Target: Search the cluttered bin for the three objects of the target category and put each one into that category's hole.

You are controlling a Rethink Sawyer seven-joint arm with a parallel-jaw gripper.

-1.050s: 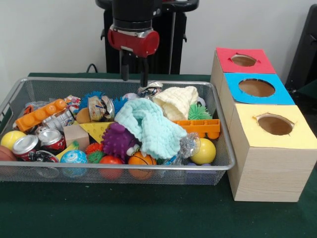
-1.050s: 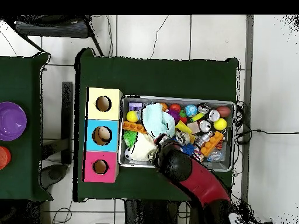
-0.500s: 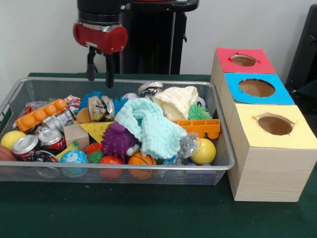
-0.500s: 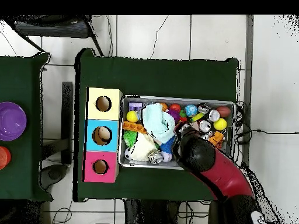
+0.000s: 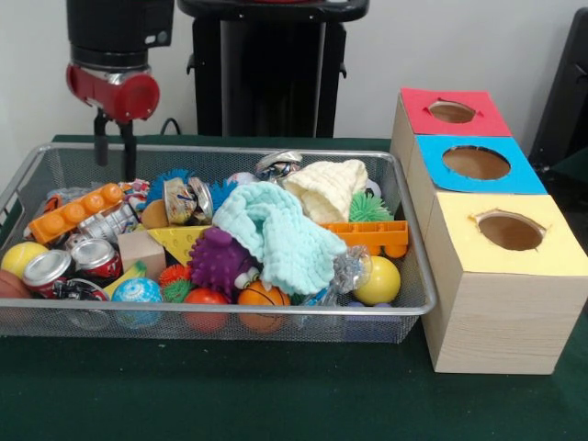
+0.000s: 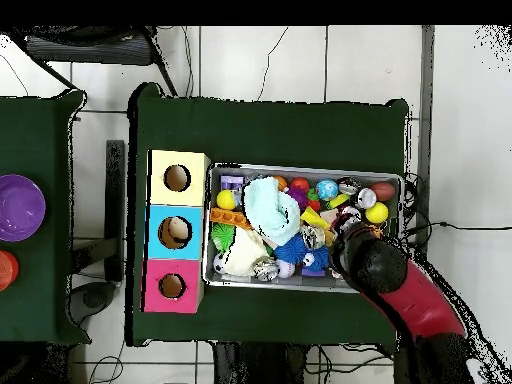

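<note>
Gripper (image 5: 114,149) is hanging open and empty above the basket (image 5: 276,152), orange brick (image 5: 73,212) just below it; nothing seems sorted, boxes (image 5: 496,276) well aside.

Over on the neighbouring green worktop (image 6: 35,140) sits a purple bowl (image 6: 20,207), with a red object (image 6: 5,270) just below it at the edge. Cables (image 6: 290,45) trail across the white tiled floor (image 6: 350,60).

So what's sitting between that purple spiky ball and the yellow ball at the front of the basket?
In the front view, between the purple spiky ball and the yellow ball, the mint cloth drapes down, with an orange basketball below it.
</note>
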